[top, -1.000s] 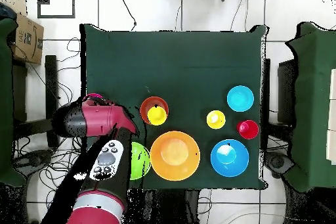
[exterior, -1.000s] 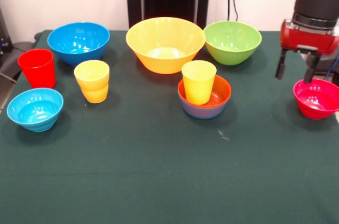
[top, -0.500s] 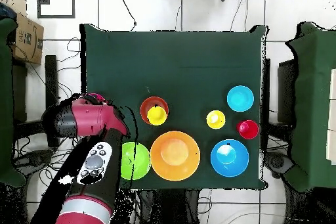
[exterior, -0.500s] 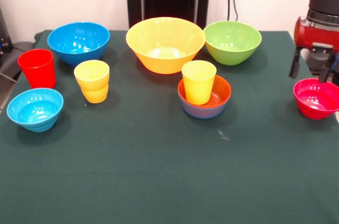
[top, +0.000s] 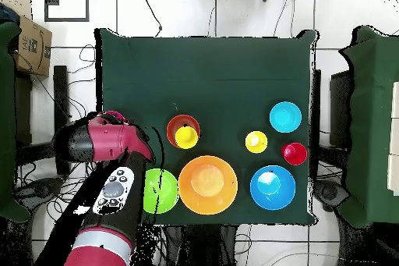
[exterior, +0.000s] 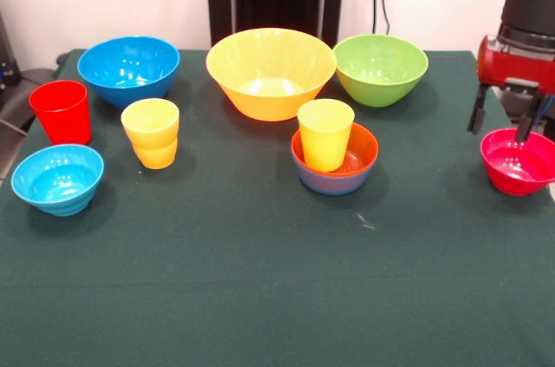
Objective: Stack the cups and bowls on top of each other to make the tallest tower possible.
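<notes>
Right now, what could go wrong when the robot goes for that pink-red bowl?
The crimson bowl sits near the table's edge, so a bump from the open end effector just above its far rim might push it off. The bowl is round and glossy, so it may also slip from the fingers. Later, the yellow cup standing in the orange-red bowl could topple if knocked.
</notes>
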Tool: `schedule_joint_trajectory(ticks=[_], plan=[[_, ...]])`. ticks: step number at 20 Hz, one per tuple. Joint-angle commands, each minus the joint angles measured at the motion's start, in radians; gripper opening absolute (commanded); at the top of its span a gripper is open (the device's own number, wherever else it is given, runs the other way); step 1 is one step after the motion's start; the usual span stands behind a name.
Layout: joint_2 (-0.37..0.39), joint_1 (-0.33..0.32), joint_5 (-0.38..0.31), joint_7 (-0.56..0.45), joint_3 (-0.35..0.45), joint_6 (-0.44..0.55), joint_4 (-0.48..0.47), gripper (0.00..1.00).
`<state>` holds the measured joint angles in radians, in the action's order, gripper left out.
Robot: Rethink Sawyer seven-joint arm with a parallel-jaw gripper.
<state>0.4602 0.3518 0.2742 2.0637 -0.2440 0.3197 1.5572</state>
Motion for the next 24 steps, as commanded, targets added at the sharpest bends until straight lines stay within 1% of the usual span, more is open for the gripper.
schedule_joint_trajectory(ticks=[1,14,18,24], plan=[[-0.106,0.011,0.014,0.172,0.054,-0.018,-0.037,1.00],[-0.187,0.009,0.023,0.168,0.064,-0.066,-0.080,1.00],[-0.201,0.011,0.028,0.169,0.063,-0.069,-0.092,1.00],[-0.191,0.018,0.030,0.174,0.064,-0.074,-0.080,1.00]])
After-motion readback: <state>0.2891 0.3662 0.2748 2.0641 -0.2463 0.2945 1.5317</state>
